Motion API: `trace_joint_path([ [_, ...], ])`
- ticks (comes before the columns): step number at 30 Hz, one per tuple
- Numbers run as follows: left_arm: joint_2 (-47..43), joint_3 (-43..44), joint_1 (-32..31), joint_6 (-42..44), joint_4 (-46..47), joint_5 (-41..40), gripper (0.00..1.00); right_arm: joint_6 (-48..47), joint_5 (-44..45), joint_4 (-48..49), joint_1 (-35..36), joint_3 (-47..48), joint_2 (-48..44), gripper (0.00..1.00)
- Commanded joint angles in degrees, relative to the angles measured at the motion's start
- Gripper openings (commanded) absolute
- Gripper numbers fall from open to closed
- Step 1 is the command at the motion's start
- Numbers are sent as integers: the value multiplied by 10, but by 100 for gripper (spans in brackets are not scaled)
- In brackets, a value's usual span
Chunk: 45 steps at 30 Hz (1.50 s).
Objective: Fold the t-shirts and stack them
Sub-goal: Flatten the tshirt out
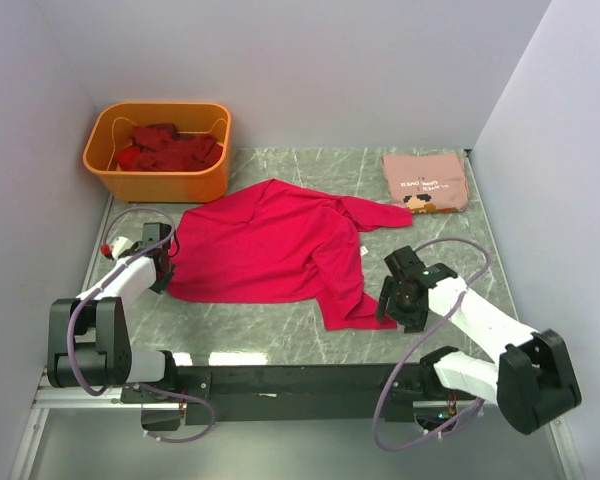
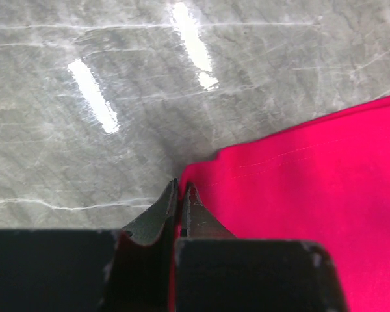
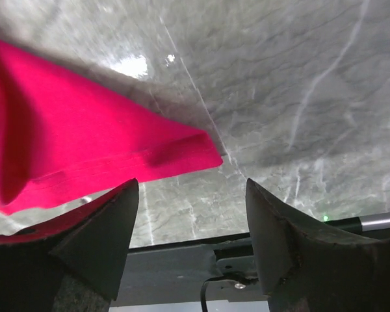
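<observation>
crimson tee (image 1: 270, 245): mid-table, spread out flat but rumpled. One sleeve reaches toward the far right, and a flap on its right side hangs down toward the near edge.
salmon tee (image 1: 426, 182): folded, at the far right corner of the table (image 1: 280, 338), print side up, right next to the crimson tee's far right sleeve.
dark red tees (image 1: 170, 148): heaped inside the tub (image 1: 108, 168).
tub: orange, at the far left corner, just beyond the crimson tee's far left part. Cannot tell if they touch.
left gripper (image 2: 182, 194): at the crimson tee's left edge, toward the table's left side. Fingers are pressed together, with red cloth showing between them in the wrist view, so it is pinching the tee's corner.
right gripper (image 3: 192, 195): at the near right tip of the crimson tee, right of the middle and close to the near edge. Jaws stand wide apart, nothing clamped.
right wrist detail: the tee's hemmed corner lies across the gap, over the left finger (image 3: 107, 227) — the other finger has bare table around it.
cloth at left wrist: smooth, with one stitched hem line visible — bare table beyond.
</observation>
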Motion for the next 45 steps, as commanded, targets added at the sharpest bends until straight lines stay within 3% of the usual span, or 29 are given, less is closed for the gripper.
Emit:
trace_joint_path([
  [1, 1, -7, 2, 13, 23, 10, 1, 23, 21, 26, 17, -12, 24, 73],
  [2, 1, -8, 2, 13, 23, 10, 1, 24, 21, 36, 18, -13, 28, 69],
  [13, -4, -10, 2, 21, 24, 22, 1, 26, 55, 96, 18, -13, 87, 61],
  [18, -10, -11, 2, 19, 23, 27, 1, 20, 57, 104, 18, -13, 90, 43],
  [25, -25, -15, 2, 19, 11, 20, 1, -2, 48, 124, 18, -11, 103, 2],
  [31, -42, -17, 2, 30, 10, 24, 1, -32, 51, 146, 19, -10, 87, 0],
  [39, -119, -22, -17, 9, 19, 74, 1, -102, 32, 190, 26, 49, -64, 0],
  [45, -117, 46, -39, 24, 31, 83, 1, -113, 28, 214, -24, 175, -3, 0],
])
